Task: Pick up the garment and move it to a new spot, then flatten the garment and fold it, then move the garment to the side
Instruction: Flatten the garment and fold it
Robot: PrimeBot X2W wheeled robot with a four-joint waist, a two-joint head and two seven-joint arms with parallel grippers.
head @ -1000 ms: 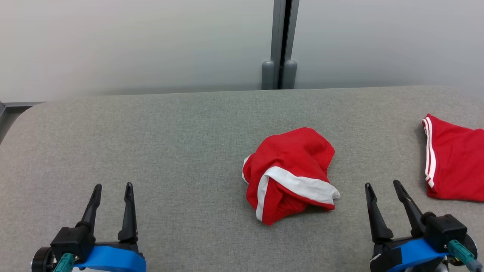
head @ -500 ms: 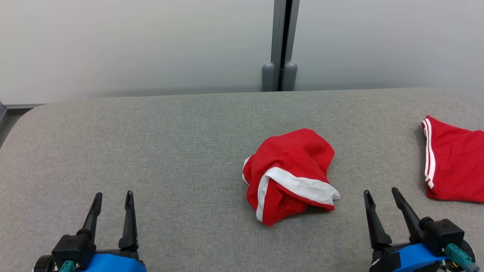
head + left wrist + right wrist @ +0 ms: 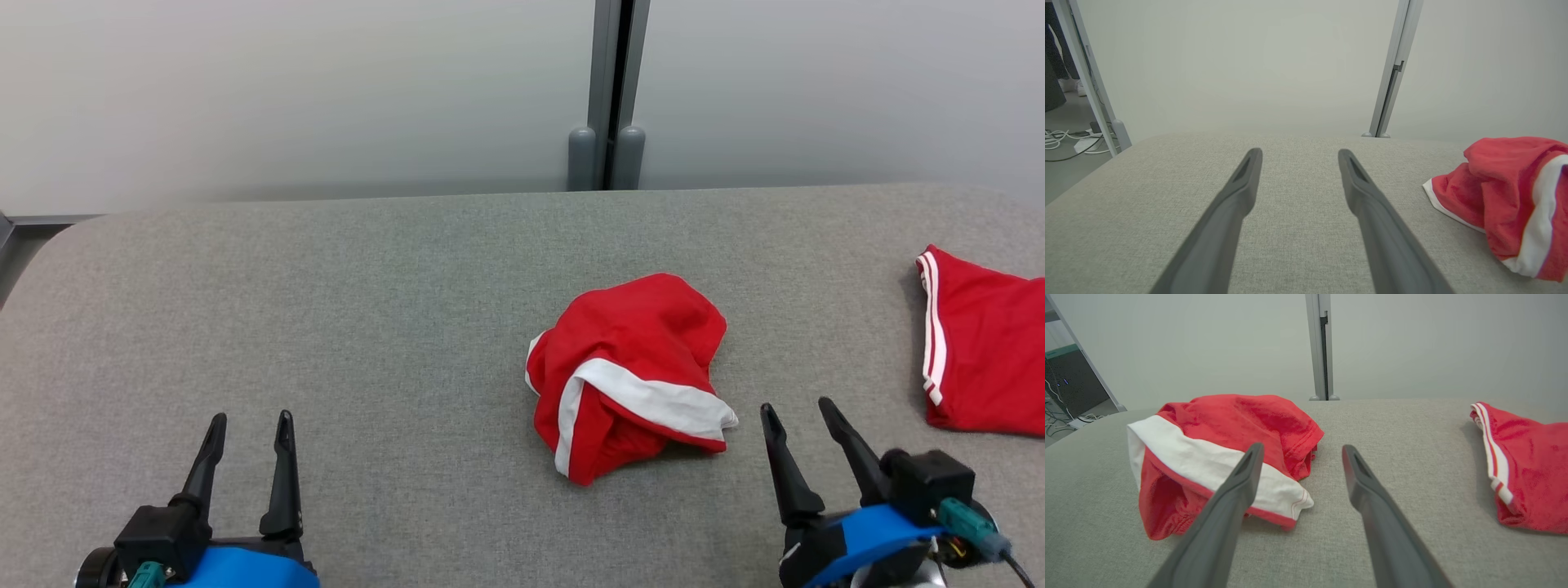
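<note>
Head view. The garment [image 3: 629, 376] lies crumpled in a heap on the grey desk [image 3: 367, 310], a little right of centre. It is red cloth with a broad white band across its near side and thin white trim at its left edge. Nothing touches it.

My left hand [image 3: 250, 416] sits low at the near left over bare desk, well apart from the garment. Its fingers are spread wide with nothing between them. The left wrist view agrees: two dark fingers apart, grey desk between them, and the garment off at that view's right edge.

My right hand [image 3: 795, 405] sits low at the near right, just beside the garment's near right corner and not touching it. Its fingers are spread wide and empty. In the right wrist view one finger crosses the white band, but the head view shows a gap between tip and cloth. The other finger points over bare desk.

A second red piece [image 3: 984, 343] with white stripes lies flat at the desk's right edge, cut off by the frame. The right hand is between the two, nearer the heap.

Behind the desk are pale panels [image 3: 286, 90] with a grey post [image 3: 608, 90] upright at their seam. Cables [image 3: 1061, 139] lie on the floor [image 3: 1069, 171] past the desk's left end.
</note>
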